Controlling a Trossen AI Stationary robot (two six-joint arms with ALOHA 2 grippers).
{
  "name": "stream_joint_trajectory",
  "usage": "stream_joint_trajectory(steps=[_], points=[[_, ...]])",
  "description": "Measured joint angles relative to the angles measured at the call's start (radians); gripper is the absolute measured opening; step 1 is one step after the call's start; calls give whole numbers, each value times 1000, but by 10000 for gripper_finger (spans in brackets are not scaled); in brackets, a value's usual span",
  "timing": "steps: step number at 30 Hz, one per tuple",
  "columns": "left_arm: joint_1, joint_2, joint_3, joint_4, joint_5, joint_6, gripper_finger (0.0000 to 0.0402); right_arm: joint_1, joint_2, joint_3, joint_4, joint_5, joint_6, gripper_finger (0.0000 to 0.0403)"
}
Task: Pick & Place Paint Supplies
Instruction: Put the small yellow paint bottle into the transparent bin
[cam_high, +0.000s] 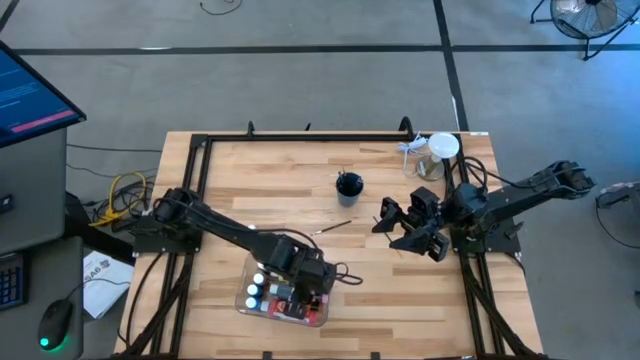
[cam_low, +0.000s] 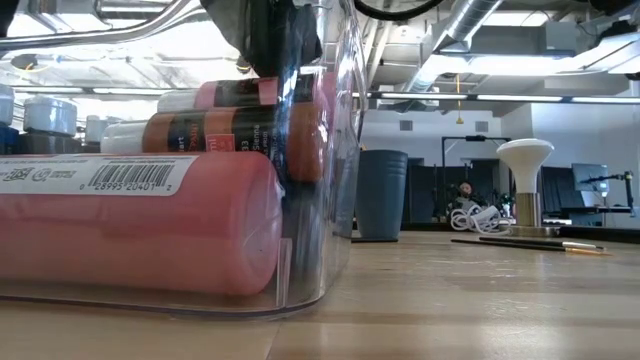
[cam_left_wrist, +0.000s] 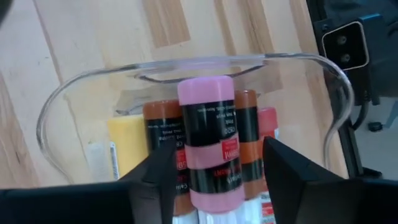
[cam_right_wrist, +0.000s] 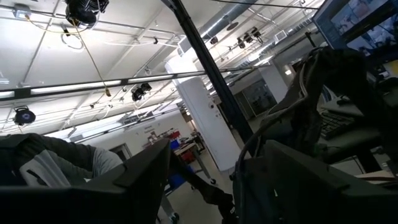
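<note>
Hovering over the clear bin (cam_high: 285, 305) at the table's front edge, the left gripper (cam_left_wrist: 214, 171) had its fingers parted to either side of a pink tube (cam_left_wrist: 211, 140), with a sliver of gap showing on each side, so the tube lay between them rather than pinched. Only the left wrist view showed this: the pink tube rested on top of two brown tubes (cam_left_wrist: 163, 140), with a red one (cam_left_wrist: 267, 124) just beyond the right-hand finger and a yellow bottle (cam_left_wrist: 129, 146) outside the other finger. From above, the arm hid most of the bin, leaving only white caps and bits of red visible. The low view gave the side: a big pink bottle (cam_low: 150, 225) lying against the bin wall, brown tubes stacked behind it. A brush (cam_high: 335, 226) lay on the table away from that gripper, toward the middle, near a dark cup (cam_high: 348, 186). The right gripper (cam_high: 415, 232) waited above the table's right side, fingers wide apart and holding nothing; its own camera saw ceiling, room and the other arm.
</note>
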Motion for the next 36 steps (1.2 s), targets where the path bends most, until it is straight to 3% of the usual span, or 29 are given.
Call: stream_joint_trajectory(steps=[5,10,14,17,20,23,29,36], points=[[8,-79,0,3,-60,-72,161,0,0,0,0,0,0,255],[46,-217,1,-18,-254,-161,150,7,0,0,0,0,0,255],[156,-297,2,-243,-327,-517,138,7,0,0,0,0,0,255],[286,-330,-39,-486,-188,-782,133,7,0,0,0,0,0,255],[400,-382,-128,-610,-47,-836,132,7,0,0,0,0,0,255],[511,-455,-231,-622,11,-870,135,15,0,0,0,1,-3,255],[675,-590,-478,-476,157,-1013,149,73,0,0,1,6,-41,255],[684,-640,-737,-130,299,-1174,160,120,-2,0,33,26,-82,255]])
